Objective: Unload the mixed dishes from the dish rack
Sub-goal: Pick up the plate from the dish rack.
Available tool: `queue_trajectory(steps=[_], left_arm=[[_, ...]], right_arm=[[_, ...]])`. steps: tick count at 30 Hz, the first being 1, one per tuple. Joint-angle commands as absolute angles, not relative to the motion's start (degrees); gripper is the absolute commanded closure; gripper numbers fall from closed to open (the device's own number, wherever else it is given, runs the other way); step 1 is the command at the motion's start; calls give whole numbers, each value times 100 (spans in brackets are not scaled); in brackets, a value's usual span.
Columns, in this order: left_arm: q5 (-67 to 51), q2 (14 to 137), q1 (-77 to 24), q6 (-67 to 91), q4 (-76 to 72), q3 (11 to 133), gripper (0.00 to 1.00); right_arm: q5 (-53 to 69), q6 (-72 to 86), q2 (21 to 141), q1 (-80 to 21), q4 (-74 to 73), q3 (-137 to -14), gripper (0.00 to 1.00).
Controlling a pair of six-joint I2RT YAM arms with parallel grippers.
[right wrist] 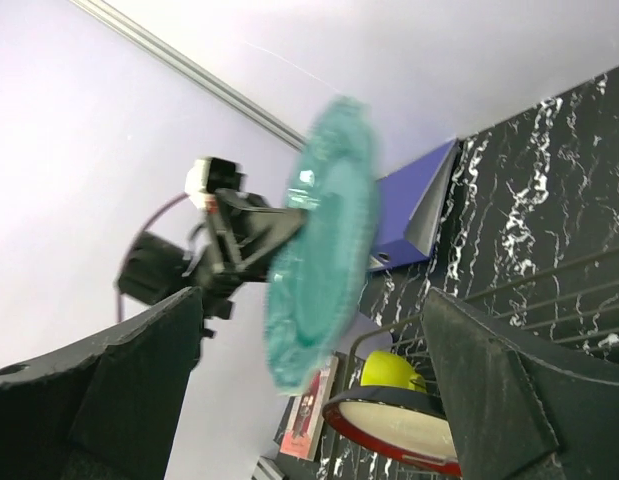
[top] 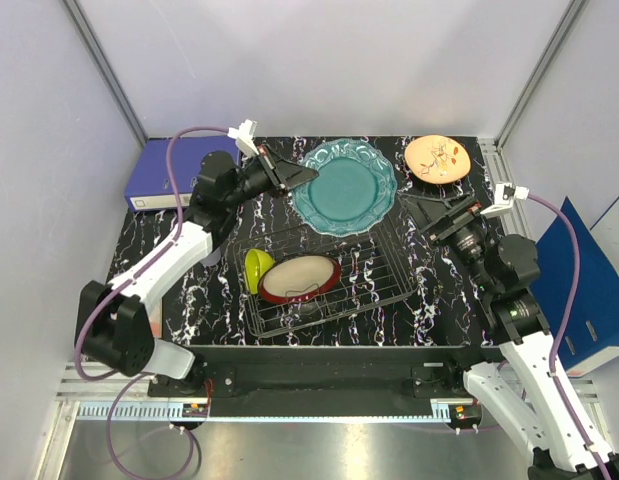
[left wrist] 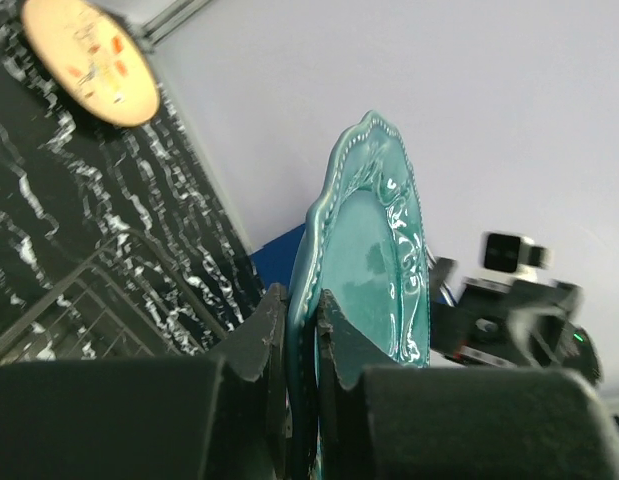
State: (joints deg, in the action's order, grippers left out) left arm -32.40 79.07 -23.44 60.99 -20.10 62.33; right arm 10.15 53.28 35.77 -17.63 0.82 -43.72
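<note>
My left gripper [top: 301,176] is shut on the rim of the large teal scalloped plate [top: 347,187], which hangs above the table behind the dish rack [top: 364,262]. In the left wrist view the plate [left wrist: 374,265] stands on edge between my fingers [left wrist: 261,330]. A small yellow-green bowl [top: 255,268] and a cream bowl with a dark red outside [top: 299,279] stand in the rack's left half. A salmon-pink plate [top: 438,158] lies on the table at the back right. My right gripper [top: 441,216] is open and holds nothing, right of the rack, and faces the plate [right wrist: 324,240].
A blue ring binder [top: 167,176] lies at the back left. Another blue binder [top: 589,285] leans outside the table's right edge. A booklet [right wrist: 311,420] lies on the table left of the rack. White walls close in the back and both sides.
</note>
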Motion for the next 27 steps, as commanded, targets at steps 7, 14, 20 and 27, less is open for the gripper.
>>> queue_trajectory(steps=[7, 14, 20, 27], left_arm=[[-3243, 7849, -2426, 6416, -2760, 6627, 100], [-3287, 7717, -2540, 6293, -2593, 6548, 100], [-3226, 7770, -2812, 6232, -2654, 6460, 100], [-3094, 7647, -2874, 5995, -2409, 6486, 100]], right_arm=[[1406, 5343, 4148, -1793, 738, -4562, 1], [1661, 5537, 4719, -1793, 1265, -4465, 1], [1854, 5555, 5272, -1793, 1318, -4676, 6], [1793, 5537, 5362, -1802, 1169, -4702, 87]])
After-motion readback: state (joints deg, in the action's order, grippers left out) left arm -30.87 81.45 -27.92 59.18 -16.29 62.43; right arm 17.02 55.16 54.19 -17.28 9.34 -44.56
